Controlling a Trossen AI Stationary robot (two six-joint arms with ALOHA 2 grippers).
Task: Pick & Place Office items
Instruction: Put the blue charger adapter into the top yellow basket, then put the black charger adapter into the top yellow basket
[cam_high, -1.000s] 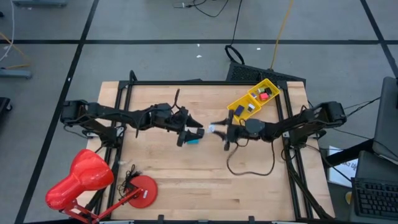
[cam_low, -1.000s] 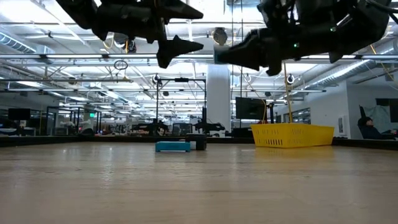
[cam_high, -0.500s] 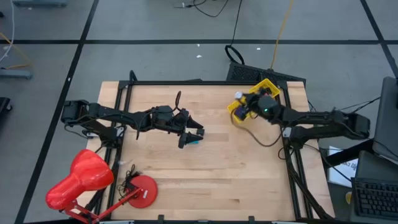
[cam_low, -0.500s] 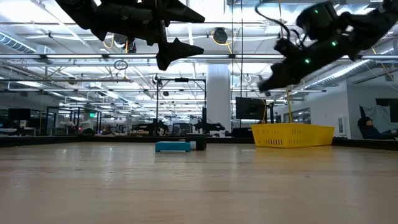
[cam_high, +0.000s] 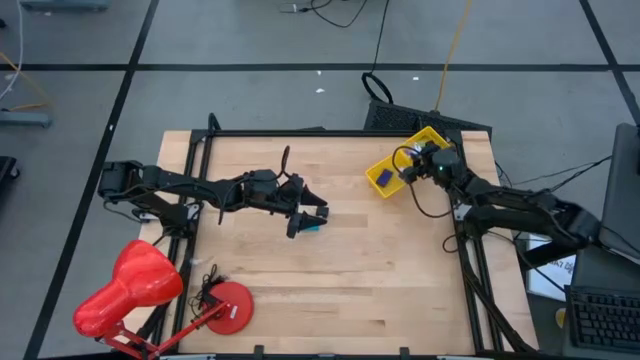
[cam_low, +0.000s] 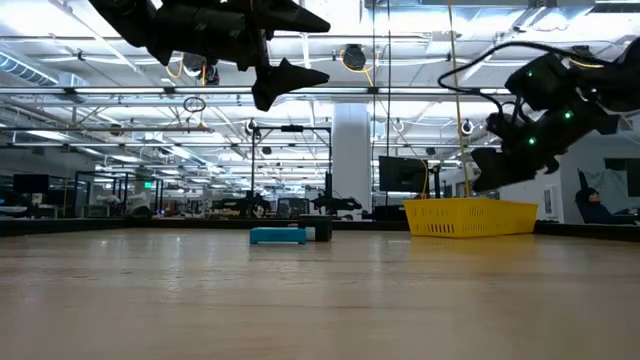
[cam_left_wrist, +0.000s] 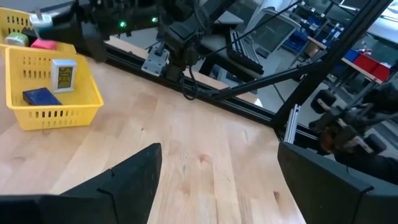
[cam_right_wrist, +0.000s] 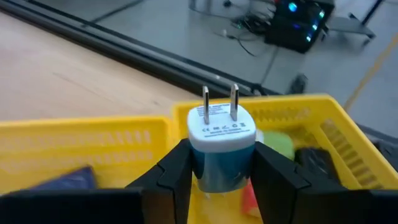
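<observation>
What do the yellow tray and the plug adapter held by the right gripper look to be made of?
Yellow tray: likely moulded plastic, with slotted walls and a slight sheen. Plug adapter in the right gripper: probably smooth plastic, white face over a blue body, with two shiny prongs that look like metal.

Overhead view straight down, low view level across tabletop, wrist views close, all sharing yellow tray (cam_high: 385, 166)

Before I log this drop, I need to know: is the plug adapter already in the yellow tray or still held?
Still held. The right gripper is clamped on the plug adapter, prongs up, above the yellow tray.
</observation>
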